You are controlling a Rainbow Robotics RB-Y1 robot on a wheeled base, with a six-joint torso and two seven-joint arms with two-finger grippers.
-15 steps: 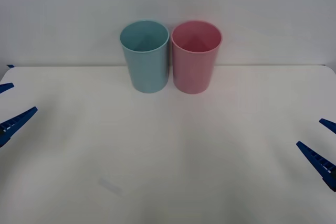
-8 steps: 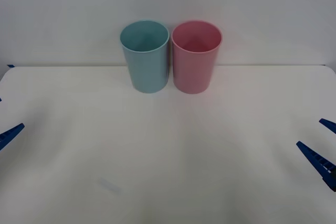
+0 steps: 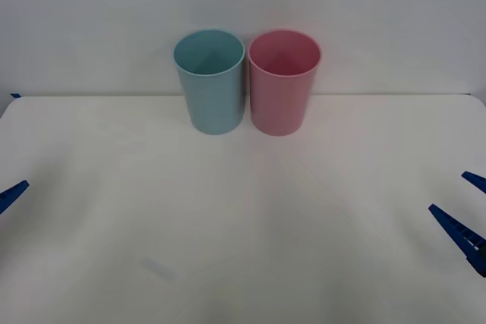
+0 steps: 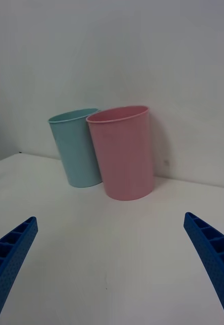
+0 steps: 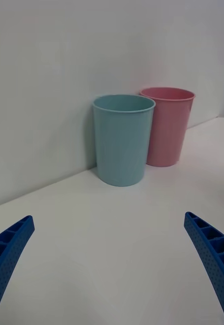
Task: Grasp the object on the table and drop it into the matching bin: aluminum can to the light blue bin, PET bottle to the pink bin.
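Note:
The light blue bin (image 3: 210,81) and the pink bin (image 3: 282,81) stand upright and touching at the back of the white table (image 3: 243,210), against the wall. The object, the aluminum can, is out of view, and I cannot see into the bins' bottoms. My left gripper (image 5: 109,219) is open at the table's left edge, with one blue fingertip (image 3: 13,192) in the front view. At the right edge my right gripper (image 3: 468,209) is open too, nothing between its fingers. Both wrist views look across bare tabletop at the light blue bin (image 5: 123,139) and pink bin (image 4: 123,152).
A plain white wall rises right behind the bins. A faint pale mark (image 3: 159,268) lies on the tabletop at the front left. The broad stretch of table between the grippers and the bins is bare.
My left gripper has drawn back to the left and lower, so just one fingertip remains at the front view's edge. The right gripper and both bins have stayed put.

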